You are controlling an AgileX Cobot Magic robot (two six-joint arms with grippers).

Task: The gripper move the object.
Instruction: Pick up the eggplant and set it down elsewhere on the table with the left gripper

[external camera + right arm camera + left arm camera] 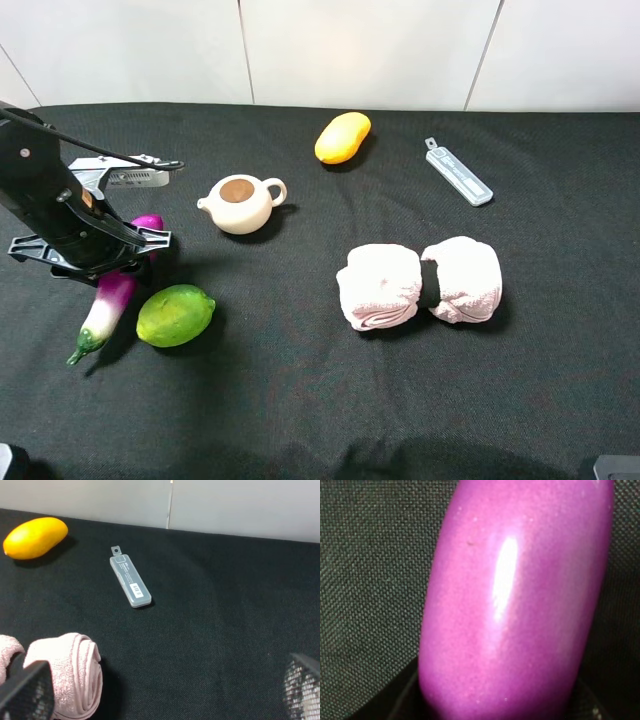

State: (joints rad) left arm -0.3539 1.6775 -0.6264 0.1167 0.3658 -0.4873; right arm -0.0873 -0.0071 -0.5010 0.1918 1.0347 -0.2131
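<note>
Eggplant (110,300) directly under left claw (98,262), midsection hidden; lime (175,315) just beside.

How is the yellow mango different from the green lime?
The mango is yellow and long; the lime is green and rounder. The mango lies alone at the back; the lime sits beside the eggplant. Both are fruits lying on the black cloth.

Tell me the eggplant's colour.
The eggplant is purple, fading to white near its green stem; clearest in the exterior high view.
</note>
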